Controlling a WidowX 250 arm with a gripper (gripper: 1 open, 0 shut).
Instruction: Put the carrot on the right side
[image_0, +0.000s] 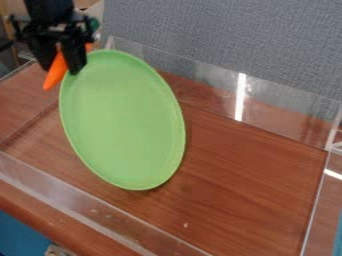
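**Desk editor:** What does the frame show at the top left?

**Photographer:** A black robot tool (62, 48) hangs at the far left of the desk (254, 160), pointing down. Its jaws are drawn narrow and pinch the upper end of the carrot (55, 74). The small orange carrot slants down and to the left below the fingers, lifted off the wood.

**Desk editor:** And the big green thing?

**Photographer:** That is a round green plate (123, 120), tilted steeply on edge. Its far upper rim sits right beside the tool and the carrot, and its near lower rim points down toward the wood. Whether the fingers also catch the plate's rim, I cannot tell from this angle.

**Desk editor:** Surroundings?

**Photographer:** The wooden desk is fenced by low clear plastic walls (274, 95). A grey fabric panel (227, 40) stands behind the far wall. The right half of the wood is open, and the carrot is well apart from it, over the far left corner.
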